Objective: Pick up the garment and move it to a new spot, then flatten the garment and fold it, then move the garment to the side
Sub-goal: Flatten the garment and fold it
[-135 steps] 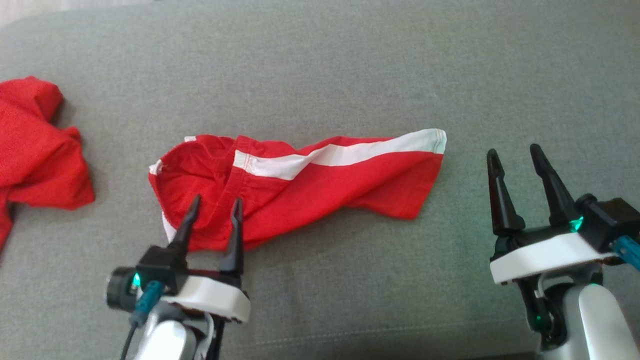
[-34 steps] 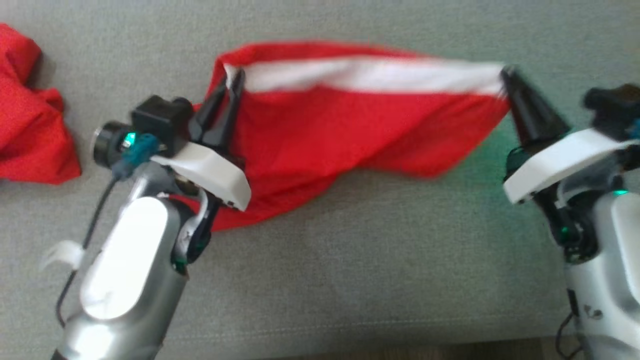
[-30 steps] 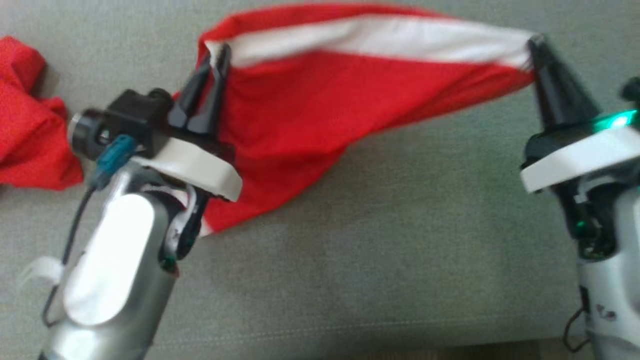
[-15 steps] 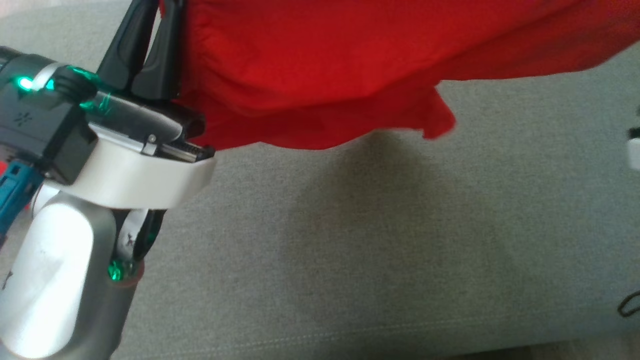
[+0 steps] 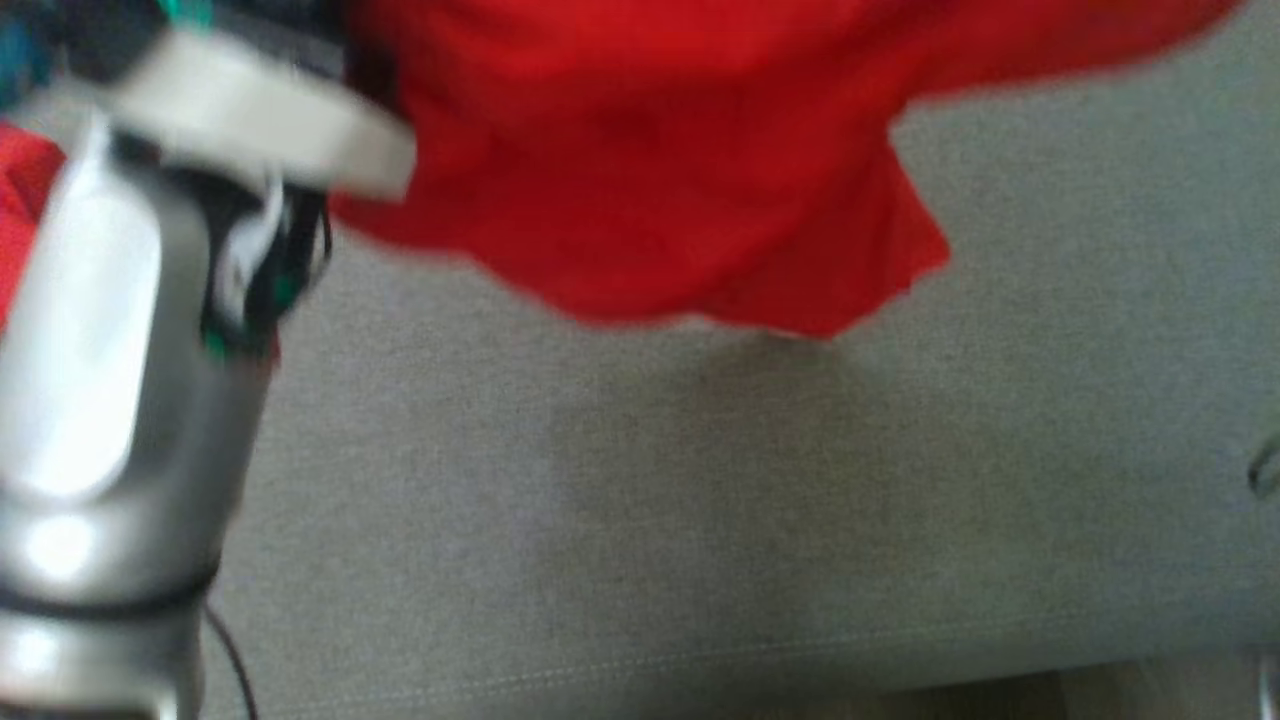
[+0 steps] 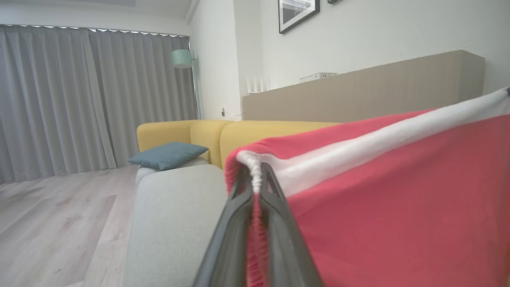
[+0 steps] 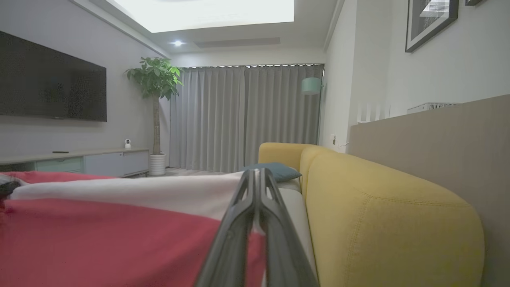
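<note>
Garment: red with a white band [image 5: 650, 150], lifted off the seat and stretched sideways between the two grippers. Its loose lower edge hangs down, with the lowest corner toward the right. The head view is blurred.
Band: in both wrist views the white stripe runs along the taut upper edge from one gripper to the other.
Left gripper: its fingers [image 6: 255, 172] are pinched tight on the gathered, white-banded edge at the garment's left end, and red cloth shows in the slit between them.
Right gripper: its fingers [image 7: 257, 173] are pressed together on the white band at the garment's right end.
Left forearm: a silver shell [image 5: 90, 350] rises at the left of the head view, just beside the hanging cloth.
Seat: the grey sofa cushion [image 5: 700, 520] lies under the garment, with a soft shadow on it below the hem.
Second cloth: a red heap [image 5: 20, 190] lies at the far left edge, behind the forearm.
Sofa back: yellow [image 7: 378, 207], on the far side of the seat.
Pillow: blue [image 6: 169, 155], lying at the seat's left end.
</note>
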Robot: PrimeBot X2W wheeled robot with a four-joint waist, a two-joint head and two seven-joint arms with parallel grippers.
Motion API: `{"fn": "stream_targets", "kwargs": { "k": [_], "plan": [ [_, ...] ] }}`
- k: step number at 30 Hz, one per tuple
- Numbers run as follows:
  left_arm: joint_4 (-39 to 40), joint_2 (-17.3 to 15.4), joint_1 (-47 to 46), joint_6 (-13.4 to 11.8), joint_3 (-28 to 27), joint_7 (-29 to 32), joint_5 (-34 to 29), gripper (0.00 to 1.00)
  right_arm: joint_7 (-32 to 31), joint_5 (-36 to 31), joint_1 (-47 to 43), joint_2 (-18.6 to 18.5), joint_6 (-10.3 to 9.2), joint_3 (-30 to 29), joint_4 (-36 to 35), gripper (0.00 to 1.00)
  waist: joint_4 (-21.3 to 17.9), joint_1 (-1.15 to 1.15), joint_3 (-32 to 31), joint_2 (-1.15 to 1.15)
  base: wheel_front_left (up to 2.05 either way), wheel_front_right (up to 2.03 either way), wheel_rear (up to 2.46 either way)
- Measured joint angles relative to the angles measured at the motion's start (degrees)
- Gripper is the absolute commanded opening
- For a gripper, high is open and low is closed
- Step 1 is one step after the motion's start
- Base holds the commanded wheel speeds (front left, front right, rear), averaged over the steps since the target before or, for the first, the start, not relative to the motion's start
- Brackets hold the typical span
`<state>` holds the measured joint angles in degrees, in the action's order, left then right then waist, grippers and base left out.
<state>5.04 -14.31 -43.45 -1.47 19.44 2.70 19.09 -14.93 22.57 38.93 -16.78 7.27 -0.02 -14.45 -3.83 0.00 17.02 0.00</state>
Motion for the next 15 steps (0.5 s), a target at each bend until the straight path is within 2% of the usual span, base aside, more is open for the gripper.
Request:
{"fn": "stream_targets", "kwargs": {
  "k": [6,10,15],
  "plan": [
    [-21.2,3.5,-16.0,2.6,-2.1,-9.4,0.4,0.00,6.7,2.4,18.6,0.1,0.00,7.1,18.6,0.00,-0.8,0.00,2.8,0.00,0.00,0.00,0.00],
    [-34.7,4.8,-24.0,4.0,-3.5,-14.9,0.7,0.00,13.2,4.8,28.8,2.7,0.00,12.1,32.0,0.00,-2.4,0.01,3.7,0.00,0.00,0.00,0.00],
    [-47.1,5.9,-29.9,5.5,-3.7,-17.2,0.2,0.00,21.5,7.0,36.6,6.5,0.00,18.5,46.8,0.00,-4.2,0.00,5.0,0.00,0.00,0.00,0.00]
  ]
}}
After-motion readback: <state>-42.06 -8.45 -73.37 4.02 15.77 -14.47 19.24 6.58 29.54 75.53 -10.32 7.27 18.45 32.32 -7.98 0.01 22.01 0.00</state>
